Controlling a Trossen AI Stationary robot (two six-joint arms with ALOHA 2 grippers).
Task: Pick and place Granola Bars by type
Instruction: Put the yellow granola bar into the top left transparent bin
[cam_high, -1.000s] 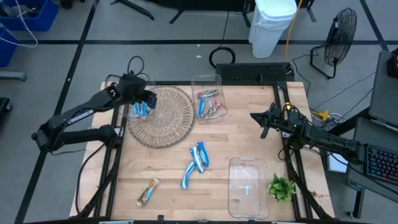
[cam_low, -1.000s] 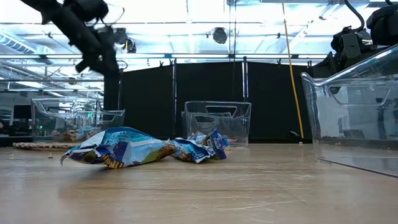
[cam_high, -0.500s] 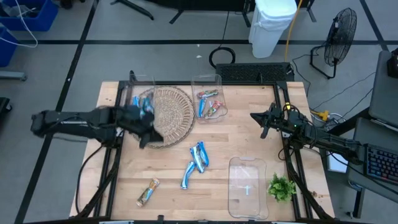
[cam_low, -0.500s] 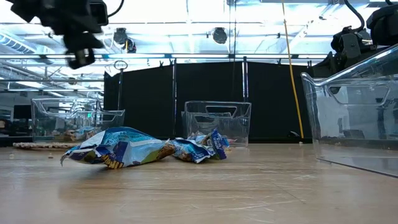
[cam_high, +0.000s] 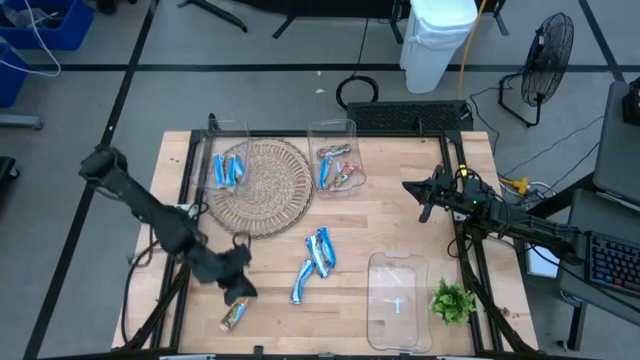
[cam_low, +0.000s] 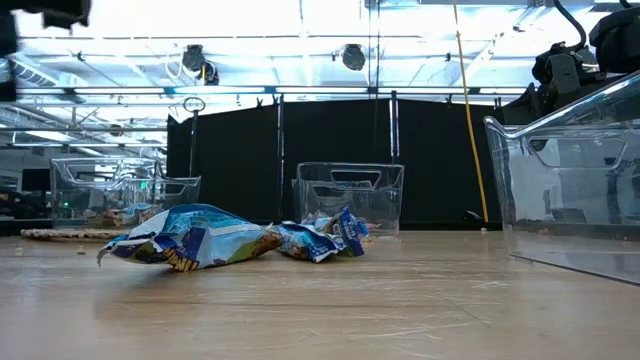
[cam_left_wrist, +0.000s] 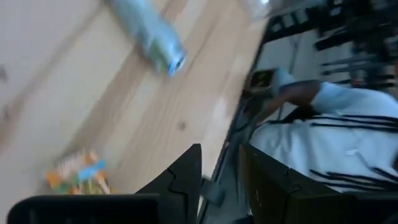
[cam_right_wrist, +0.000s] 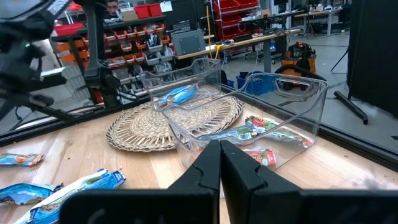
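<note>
Blue-wrapped granola bars (cam_high: 320, 250) lie in a loose cluster mid-table, low in front in the low view (cam_low: 190, 238). Two more blue bars (cam_high: 227, 168) lie in the far-left clear bin. A brownish bar (cam_high: 237, 312) lies flat near the near edge. My left gripper (cam_high: 240, 292) hangs open just above and beside that brownish bar (cam_left_wrist: 78, 175), touching nothing; a blue bar (cam_left_wrist: 149, 31) shows farther ahead. My right gripper (cam_high: 412, 190) waits shut (cam_right_wrist: 219, 155) at the table's right side.
A round wicker mat (cam_high: 262, 185) lies far left. A clear bin (cam_high: 337, 165) behind centre holds mixed bars (cam_right_wrist: 261, 127). Another clear bin (cam_high: 398, 300) stands at the near right, a green sprig (cam_high: 453, 300) beside it. A person in a white shirt (cam_left_wrist: 336, 124) stands beyond the table edge.
My left arm has swung from above the far-left bin toward the table's near edge, ending over the brownish bar. Two blue bars stay lying in that bin. My right arm has kept still.
</note>
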